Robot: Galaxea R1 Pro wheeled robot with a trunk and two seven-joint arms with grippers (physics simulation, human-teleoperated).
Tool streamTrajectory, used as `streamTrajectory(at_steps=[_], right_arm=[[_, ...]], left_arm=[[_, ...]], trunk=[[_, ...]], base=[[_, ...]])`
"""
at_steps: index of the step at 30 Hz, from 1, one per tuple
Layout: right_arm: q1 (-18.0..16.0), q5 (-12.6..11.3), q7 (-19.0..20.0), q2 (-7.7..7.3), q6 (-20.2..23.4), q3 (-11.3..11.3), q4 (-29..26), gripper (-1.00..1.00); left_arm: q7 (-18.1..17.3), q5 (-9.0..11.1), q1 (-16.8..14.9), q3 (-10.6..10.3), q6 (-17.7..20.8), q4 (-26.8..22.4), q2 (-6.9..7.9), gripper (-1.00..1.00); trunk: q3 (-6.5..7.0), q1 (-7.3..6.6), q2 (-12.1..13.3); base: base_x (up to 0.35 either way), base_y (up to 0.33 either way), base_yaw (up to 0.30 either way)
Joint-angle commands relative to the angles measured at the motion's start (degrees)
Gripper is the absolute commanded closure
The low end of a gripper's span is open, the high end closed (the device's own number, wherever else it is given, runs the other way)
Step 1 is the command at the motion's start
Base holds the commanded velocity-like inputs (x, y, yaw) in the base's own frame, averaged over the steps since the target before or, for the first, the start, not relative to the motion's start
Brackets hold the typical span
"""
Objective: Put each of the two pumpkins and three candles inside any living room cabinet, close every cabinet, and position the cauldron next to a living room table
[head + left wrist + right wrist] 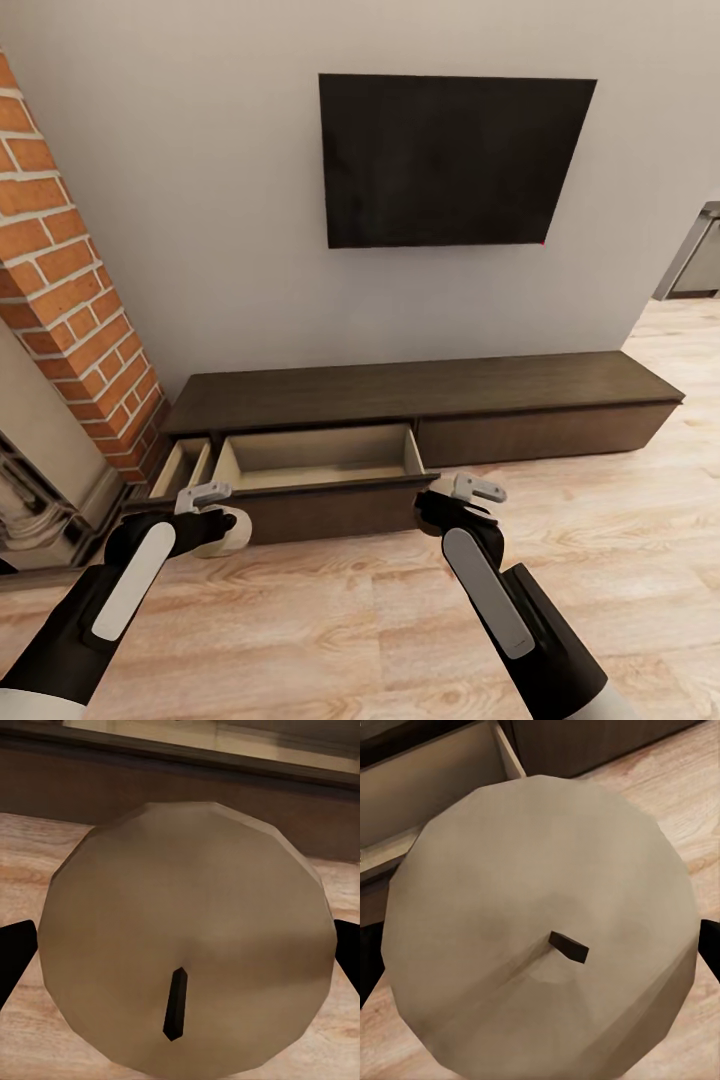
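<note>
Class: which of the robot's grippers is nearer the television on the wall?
Right. The right gripper sits almost directly below the television; the left gripper is lower and farther left, by the open drawer.

Bright, even, soft-shadowed, edge-stretched renders

The rear wall (200,200) was plain and pale grey. A flat black television panel (450,160) was mounted on it, centred above the low furniture. At the left of the head view, a red brick column (70,290) with pale mortar joints rose at an angle; a grey stone fireplace surround (40,490) stood at its base. The floor (350,620) was light wood plank with visible grain. At the far right, a grey unit (695,255) stood beyond the wall's end. Lighting was even and diffuse.
</note>
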Motion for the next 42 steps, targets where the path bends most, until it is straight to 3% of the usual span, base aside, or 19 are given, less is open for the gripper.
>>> streamTrajectory(at_steps=[1,8,16,20,24,34,42], right_arm=[[-0.1,-0.5,-0.1,0.0,0.0,0.1,0.0,1.0],[-0.1,-0.5,-0.1,0.08,-0.2,3.0,0.4,1.0],[-0.1,-0.5,-0.1,0.09,-0.2,3.8,0.4,1.0],[-0.1,0.0,0.0,0.15,-0.2,8.9,0.3,1.0],[-0.1,3.5,0.2,0.25,-0.3,10.8,0.5,1.0],[-0.1,4.8,0.3,0.65,-0.4,11.1,1.9,1.0],[-0.1,4.9,4.6,0.71,-0.4,11.1,2.3,1.0]], left_arm=[[0.6,0.6,0.0,-0.1,0.0,0.0,0.02,1.0],[0.7,0.5,0.0,-0.2,0.0,0.1,-0.06,1.0],[0.9,0.5,0.0,-0.4,-0.1,0.1,-0.16,1.0],[1.1,0.6,0.0,-0.4,-0.2,0.1,-0.18,1.0],[1.1,0.6,0.0,-0.5,-0.2,0.2,-0.19,1.0],[1.0,0.6,0.0,-0.5,-0.2,0.2,-0.19,1.0],[0.9,0.6,0.0,-0.4,-0.2,0.2,-0.19,1.0]], trunk=[[-0.05,0.0,0.0],[-0.05,0.0,0.0],[-0.05,0.0,0.0],[-0.05,0.0,0.0],[-0.05,0.0,0.0],[-0.05,0.0,0.0],[-0.05,0.0,0.0]], base=[[0.028,0.02,0.0],[0.131,0.005,0.017],[0.211,0.0,0.224],[0.017,0.0,0.035],[0.156,0.0,0.004],[0.319,0.0,0.0],[0.25,0.025,0.0]])
